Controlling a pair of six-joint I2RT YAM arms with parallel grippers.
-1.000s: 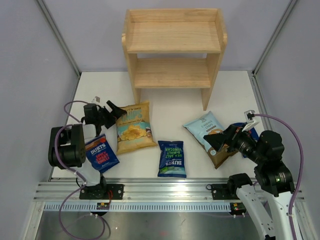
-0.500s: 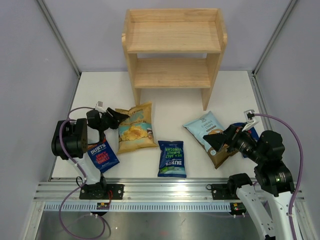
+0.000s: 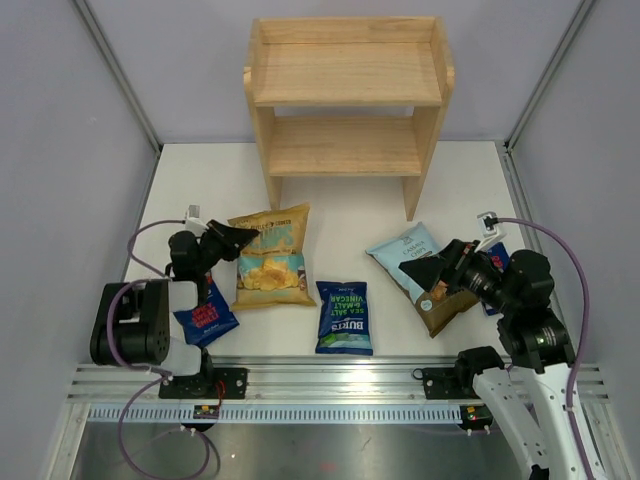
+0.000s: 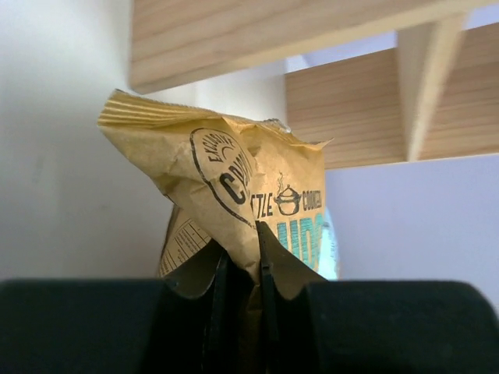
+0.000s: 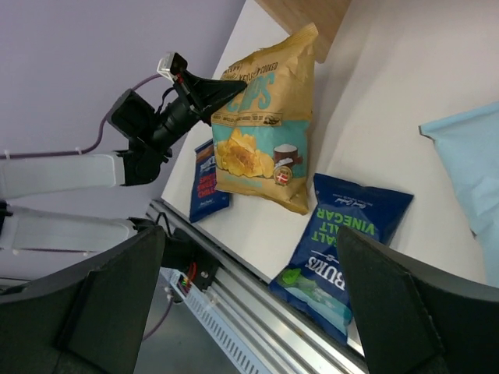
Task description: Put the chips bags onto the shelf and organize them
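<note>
My left gripper [image 3: 246, 237] is shut on the upper left corner of the large yellow chips bag [image 3: 271, 260], which lies left of centre on the table. In the left wrist view the crumpled corner of that yellow bag [image 4: 226, 187] is pinched between the two jaws. My right gripper [image 3: 424, 279] hangs open over the light-blue cassava bag [image 3: 412, 255]. A green-lettered Burts bag [image 3: 344, 316] lies at front centre. A red-lettered Burts bag [image 3: 206, 311] lies by the left arm. The wooden shelf [image 3: 345, 90] stands at the back with both tiers bare.
Another dark-blue bag [image 3: 497, 268] shows partly behind the right arm. Grey walls close in both sides, and a metal rail [image 3: 330, 378] runs along the near edge. The right wrist view shows the yellow bag [image 5: 261, 117], the green-lettered bag [image 5: 343, 241] and the left gripper [image 5: 214, 89].
My left gripper has closed on the yellow bag's corner and the bag has shifted slightly. The right gripper has edged left, still open.
</note>
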